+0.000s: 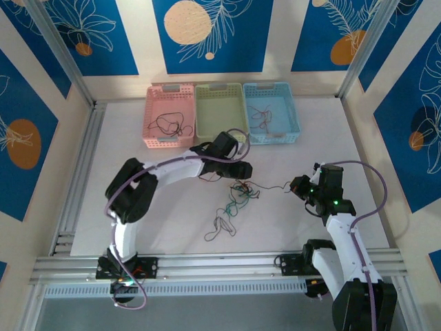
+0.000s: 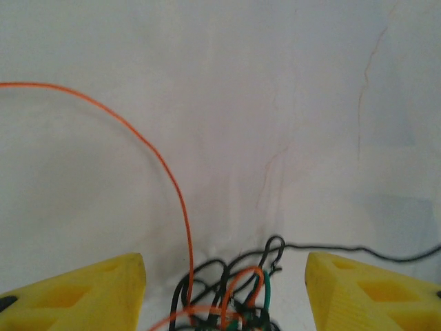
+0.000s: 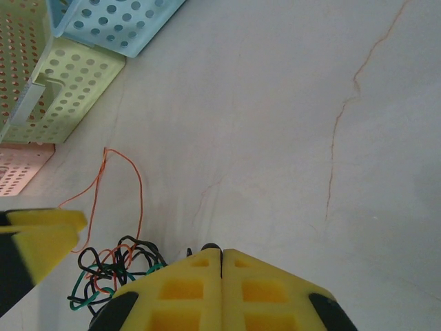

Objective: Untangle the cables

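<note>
The cables (image 1: 238,193) lie tangled on the counter (image 1: 165,221), in front of the green basket (image 1: 220,114). Left tool (image 2: 225,276) spread around the tangle; right tool (image 3: 221,252) pressed together, pinching a black strand (image 2: 358,250) that runs out from it

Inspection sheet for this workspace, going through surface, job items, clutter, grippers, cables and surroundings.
Surface: white table, faint hairline marks.
Job's things: wire tangle mid-table, black, green and orange; loose strand nearer the bases; a thin wire each in the pink basket and blue basket.
Clutter: green basket between those two.
Grippers: left gripper open, straddling the tangle; right gripper shut, black strand seemingly pinched at its tips.
Cables: purple cables loop along both arms.
Surroundings: blue patterned panels; aluminium rail at the near edge.
</note>
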Tool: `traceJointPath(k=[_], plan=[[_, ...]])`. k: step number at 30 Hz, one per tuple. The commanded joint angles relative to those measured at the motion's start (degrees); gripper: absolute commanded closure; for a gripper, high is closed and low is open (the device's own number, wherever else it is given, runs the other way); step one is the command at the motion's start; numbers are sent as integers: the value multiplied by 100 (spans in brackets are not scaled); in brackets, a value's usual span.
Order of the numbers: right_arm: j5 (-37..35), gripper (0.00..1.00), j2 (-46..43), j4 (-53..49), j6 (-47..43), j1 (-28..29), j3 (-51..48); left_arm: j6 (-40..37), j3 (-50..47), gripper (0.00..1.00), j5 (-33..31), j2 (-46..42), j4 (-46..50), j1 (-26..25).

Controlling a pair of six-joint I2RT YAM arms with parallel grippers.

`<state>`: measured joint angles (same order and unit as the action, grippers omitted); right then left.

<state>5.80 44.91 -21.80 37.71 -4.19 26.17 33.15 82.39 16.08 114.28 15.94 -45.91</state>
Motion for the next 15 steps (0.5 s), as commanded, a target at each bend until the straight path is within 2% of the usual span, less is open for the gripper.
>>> traceJointPath(k=[1, 11, 15], plan=[[59, 100, -17, 44, -62, 41, -34, 27, 420, 38, 190, 330, 519, -68], [35, 100, -17, 70, -71, 82, -34, -126, 778, 39, 87, 816, 863, -222], [31, 100, -26, 54, -71, 77, -38, -111, 983, 46, 150, 989, 883, -263]])
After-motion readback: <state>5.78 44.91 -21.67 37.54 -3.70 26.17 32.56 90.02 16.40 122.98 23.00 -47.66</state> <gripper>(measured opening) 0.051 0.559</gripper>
